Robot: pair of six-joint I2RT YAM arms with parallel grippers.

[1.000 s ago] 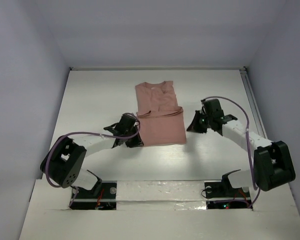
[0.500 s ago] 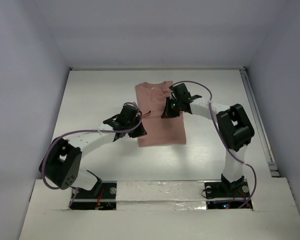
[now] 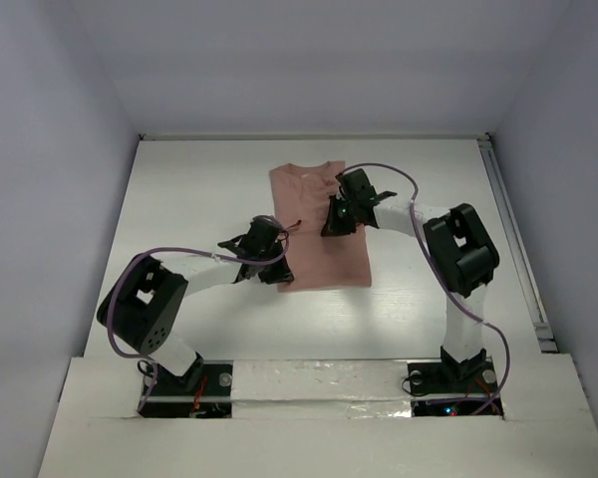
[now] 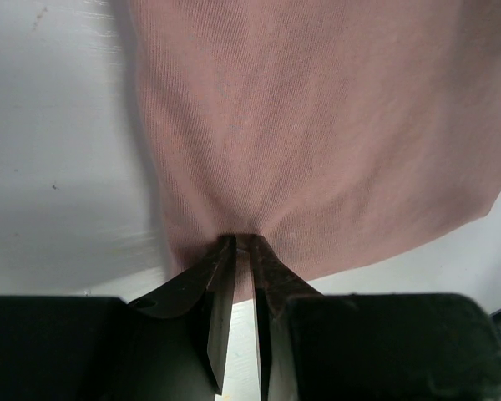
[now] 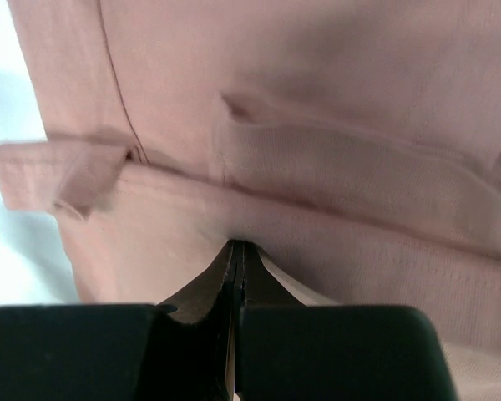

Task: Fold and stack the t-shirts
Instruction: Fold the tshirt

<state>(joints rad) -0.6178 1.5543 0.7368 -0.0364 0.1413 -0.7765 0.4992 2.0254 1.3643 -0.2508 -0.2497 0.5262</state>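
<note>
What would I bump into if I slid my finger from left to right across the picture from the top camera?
First the left arm's elbow → left gripper, pressing on the cloth near its edge → t-shirt → right arm's elbow. The right gripper sits over the t-shirt, so it is left out.

The salmon-pink t-shirt (image 5: 334,92) fills nearly the whole view. The right tool (image 5: 236,249) has its two dark fingers pressed together, and the cloth puckers at their tips. Up and left of the tool a stitched hem flap (image 5: 63,171) curls over. Farther left of the tool lies pale bench (image 5: 17,251).
</note>
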